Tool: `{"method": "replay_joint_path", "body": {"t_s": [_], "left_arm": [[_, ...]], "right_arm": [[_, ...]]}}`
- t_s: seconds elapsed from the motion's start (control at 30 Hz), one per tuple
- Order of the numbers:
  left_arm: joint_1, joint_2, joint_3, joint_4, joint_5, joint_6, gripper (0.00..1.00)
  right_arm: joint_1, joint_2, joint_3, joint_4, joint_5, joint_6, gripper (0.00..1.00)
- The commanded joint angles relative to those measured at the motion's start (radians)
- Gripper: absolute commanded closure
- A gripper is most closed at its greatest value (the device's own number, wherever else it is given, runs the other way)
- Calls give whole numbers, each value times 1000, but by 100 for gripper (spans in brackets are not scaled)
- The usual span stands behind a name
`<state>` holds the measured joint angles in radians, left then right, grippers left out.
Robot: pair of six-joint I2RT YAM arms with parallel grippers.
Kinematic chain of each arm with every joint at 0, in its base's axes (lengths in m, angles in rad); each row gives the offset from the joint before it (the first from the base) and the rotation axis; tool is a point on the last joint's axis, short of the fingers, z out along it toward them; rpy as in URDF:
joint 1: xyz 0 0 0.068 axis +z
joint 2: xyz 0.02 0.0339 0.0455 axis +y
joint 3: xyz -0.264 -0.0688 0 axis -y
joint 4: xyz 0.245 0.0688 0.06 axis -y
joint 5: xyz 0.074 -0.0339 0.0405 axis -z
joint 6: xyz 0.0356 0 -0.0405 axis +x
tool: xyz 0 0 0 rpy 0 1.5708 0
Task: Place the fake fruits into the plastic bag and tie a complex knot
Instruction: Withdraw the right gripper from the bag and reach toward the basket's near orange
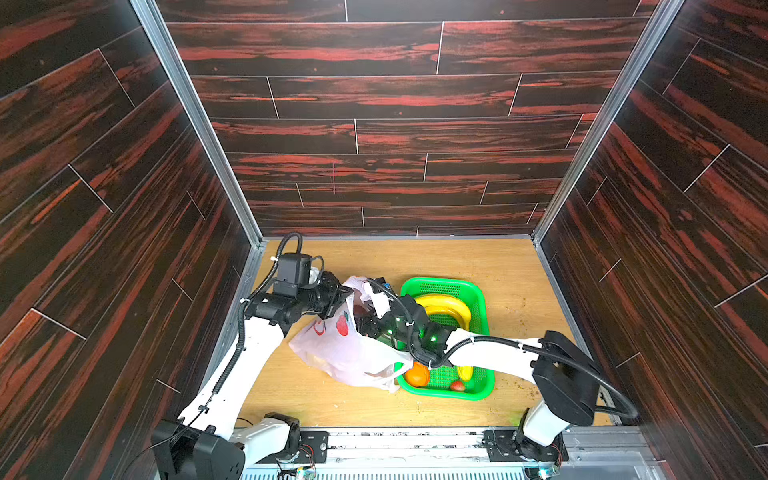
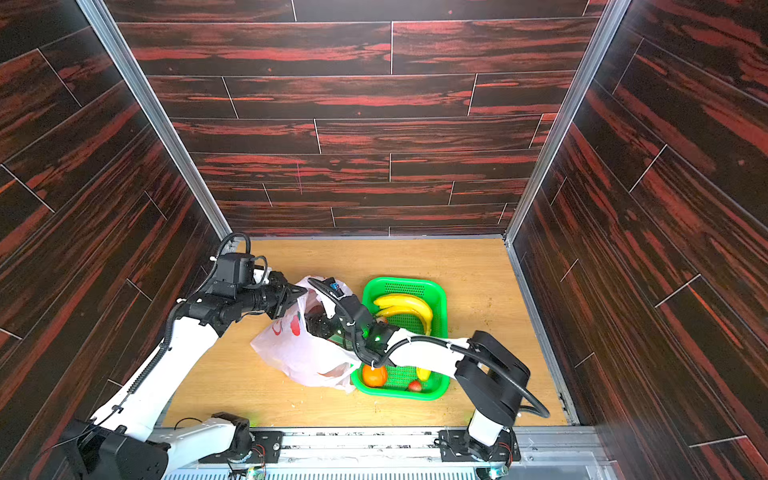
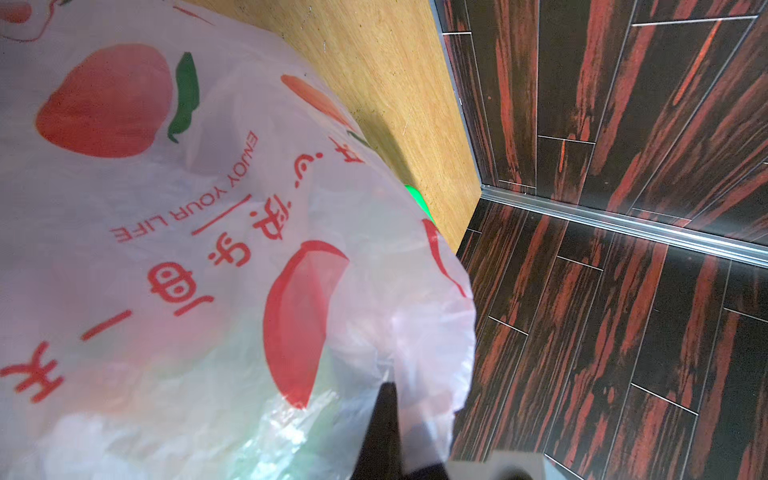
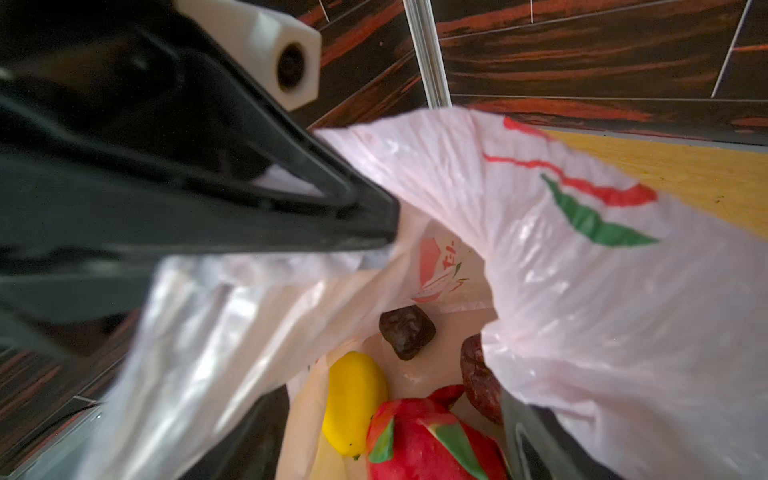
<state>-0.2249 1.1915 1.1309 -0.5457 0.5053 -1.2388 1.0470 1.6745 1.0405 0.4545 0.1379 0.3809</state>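
The plastic bag [image 1: 349, 353] [image 2: 299, 357] lies on the table left of the basket. My left gripper [image 1: 343, 297] [image 3: 390, 399] is shut on the rim and holds the mouth up. My right gripper [image 1: 365, 322] [image 4: 395, 449] reaches into the mouth with its jaws wide apart, so it is open. In the right wrist view the pink-green dragon fruit [image 4: 419, 440] lies in the bag between the fingers, beside a lemon [image 4: 353, 403] and two dark purple balls [image 4: 407, 332]. A banana bunch [image 1: 446, 309], an orange [image 1: 417, 375] and a strawberry [image 1: 458, 385] sit in the basket. No knot is tied yet.
The green mesh basket [image 1: 440, 284] [image 2: 399, 282] stands right of the bag, under my right forearm, and also holds a small yellow fruit [image 1: 465, 372]. Dark wood-look walls close in the table on three sides. Bare tabletop [image 1: 415, 257] lies behind the bag and basket.
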Motion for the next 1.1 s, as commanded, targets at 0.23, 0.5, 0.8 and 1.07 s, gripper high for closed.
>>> {"method": "replay_joint_path", "body": {"t_s": [0.23, 0.5, 0.8, 1.07], "left_arm": [[-4, -2, -16, 9, -6, -1, 100], [-4, 2, -20, 16, -15, -3, 100], [-4, 7, -7, 14, -19, -2, 100], [-4, 12, -1, 30, -34, -11, 100]], "right_arm": [[4, -243, -84, -172, 56, -12, 20], [4, -461, -99, -491, 207, -22, 16], [2, -600, -31, -991, 251, -24, 14], [34, -690, -167, -1077, 25, 50, 14]]}}
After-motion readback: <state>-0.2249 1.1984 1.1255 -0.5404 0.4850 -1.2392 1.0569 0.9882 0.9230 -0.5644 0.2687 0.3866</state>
